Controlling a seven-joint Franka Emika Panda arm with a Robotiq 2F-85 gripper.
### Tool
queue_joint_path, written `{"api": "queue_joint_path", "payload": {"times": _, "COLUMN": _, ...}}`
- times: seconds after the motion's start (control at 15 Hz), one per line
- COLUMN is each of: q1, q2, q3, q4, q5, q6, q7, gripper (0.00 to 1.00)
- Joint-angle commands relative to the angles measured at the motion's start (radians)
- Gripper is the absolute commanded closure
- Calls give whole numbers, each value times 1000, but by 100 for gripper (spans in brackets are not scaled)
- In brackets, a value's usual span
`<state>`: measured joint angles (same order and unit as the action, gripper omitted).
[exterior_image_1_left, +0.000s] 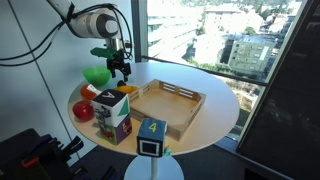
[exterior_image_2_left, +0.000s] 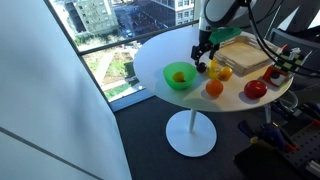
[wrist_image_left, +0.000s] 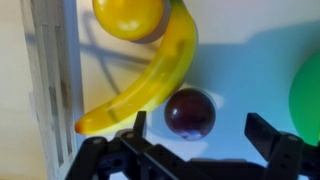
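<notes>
1. The end effector (wrist_image_left: 197, 125) points straight down at the white worktop (exterior_image_1_left: 218, 118). Its two dark fingers are spread wide apart and hold nothing.
2. The plum (wrist_image_left: 190, 112), a small dark purple fruit, lies on the worktop directly beneath. In the wrist view it sits within the gap between the fingers, just past their tips, and neither finger touches it.
3. A banana (wrist_image_left: 150, 75) lies just beside the plum with its curved outer side turned towards it. Whether the two touch cannot be told.
4. At the banana's far end, at the top of the wrist view, sits a round orange-yellow fruit (wrist_image_left: 128, 15), close beside the banana.
5. The wooden tray (wrist_image_left: 50, 80) runs alongside the banana on the side away from the plum. Its pale wall is near the banana's tip.
6. On the plum's other side, a little apart, stands the green bowl (exterior_image_2_left: 168, 72). It shows only as a green edge in the wrist view. In an exterior view something yellow lies inside it.
7. Farther off on the worktop are an orange (exterior_image_2_left: 214, 88), a red apple (exterior_image_2_left: 256, 88) and the coloured blocks (exterior_image_1_left: 112, 112), all well apart from the end effector.
</notes>
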<state>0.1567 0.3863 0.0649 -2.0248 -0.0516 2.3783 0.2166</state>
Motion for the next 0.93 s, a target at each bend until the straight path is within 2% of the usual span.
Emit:
{"api": "queue_joint_path", "payload": {"times": 0.0, "q1": 6, "q2": 30, "q3": -3, "q4": 34, "q5": -15, "q6": 10, "q7": -25, "gripper": 0}}
{"api": "queue_joint_path", "payload": {"times": 0.87, "q1": 11, "q2": 78, "q3": -10, "q4": 63, "q5": -26, "q6": 28, "q7": -40, "gripper": 0}}
